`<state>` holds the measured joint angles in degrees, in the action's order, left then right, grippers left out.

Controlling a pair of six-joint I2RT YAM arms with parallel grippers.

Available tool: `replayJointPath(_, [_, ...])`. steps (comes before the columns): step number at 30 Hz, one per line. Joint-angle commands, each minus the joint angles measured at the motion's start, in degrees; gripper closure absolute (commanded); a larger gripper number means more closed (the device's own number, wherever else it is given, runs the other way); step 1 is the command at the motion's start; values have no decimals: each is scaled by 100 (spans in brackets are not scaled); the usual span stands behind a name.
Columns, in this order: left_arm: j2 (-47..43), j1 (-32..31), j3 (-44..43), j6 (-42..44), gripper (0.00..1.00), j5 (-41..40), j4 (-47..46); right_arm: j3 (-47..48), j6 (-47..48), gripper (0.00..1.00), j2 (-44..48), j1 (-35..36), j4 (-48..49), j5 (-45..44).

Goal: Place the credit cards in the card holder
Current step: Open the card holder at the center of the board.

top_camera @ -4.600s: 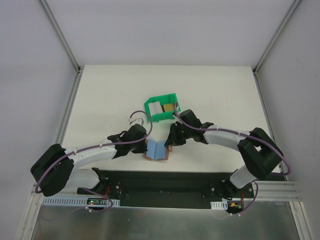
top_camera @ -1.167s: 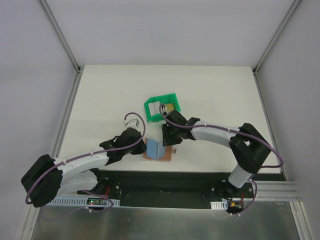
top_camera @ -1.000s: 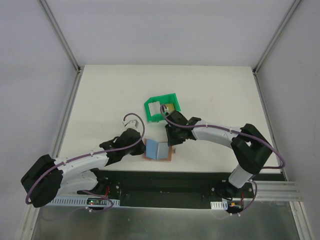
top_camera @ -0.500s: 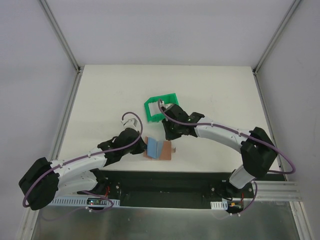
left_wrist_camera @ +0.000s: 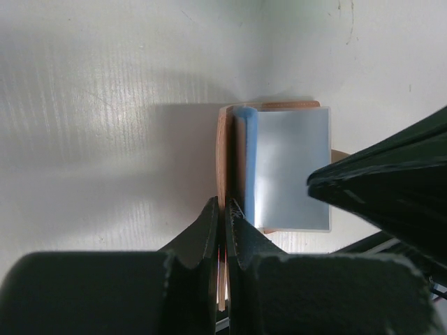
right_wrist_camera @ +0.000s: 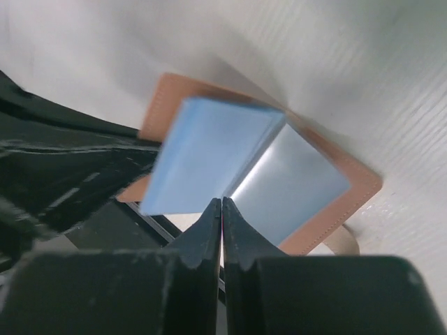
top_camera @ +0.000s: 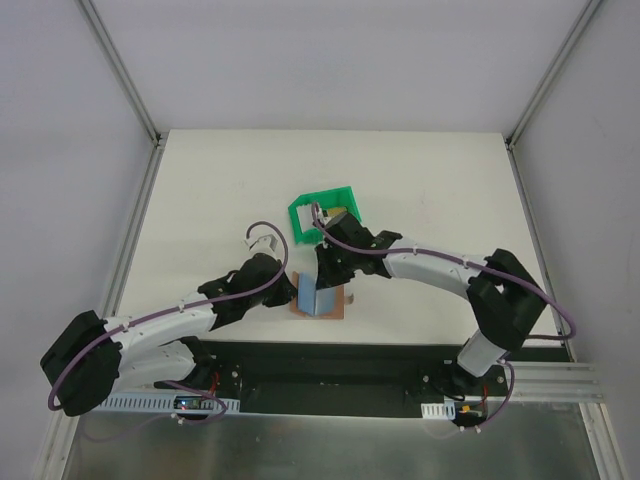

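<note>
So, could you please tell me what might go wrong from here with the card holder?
The left gripper pinches only one edge of the tan-brown leather card holder, so it might slip free or flop shut. The shut right gripper sits at the fold of the blue-grey inner pockets with no card visible in it; pushing there may drag the holder.

Both my arms reach inward, wrists nearly meeting.
My left gripper (left_wrist_camera: 225, 206) and right gripper (right_wrist_camera: 221, 204) have jaws pressed together.

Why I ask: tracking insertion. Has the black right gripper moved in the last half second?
Yes. The right gripper shifted left and nearer, away from the green plastic bin, over the tan leather card holder.
</note>
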<state>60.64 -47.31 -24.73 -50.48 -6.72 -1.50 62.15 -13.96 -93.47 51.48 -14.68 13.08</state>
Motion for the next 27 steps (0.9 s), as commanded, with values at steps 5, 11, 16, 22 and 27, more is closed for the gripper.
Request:
replayJointPath(5, [18, -59, 170, -182, 100, -216, -114, -643, -459, 96, -610, 11, 466, 643])
replayJointPath(11, [-289, -42, 372, 204, 98, -277, -132, -757, -327, 97, -909, -68, 317, 362])
replayJointPath(16, [-571, 64, 522, 539, 90, -119, -202, -687, -195, 97, -954, -77, 193, 291])
replayJointPath(22, [-589, 327, 601, 609, 86, 285, -360, -695, -195, 97, -945, -77, 202, 300])
replayJointPath(27, [-492, 468, 627, 636, 86, 522, -509, -695, -186, 96, -954, -77, 202, 327])
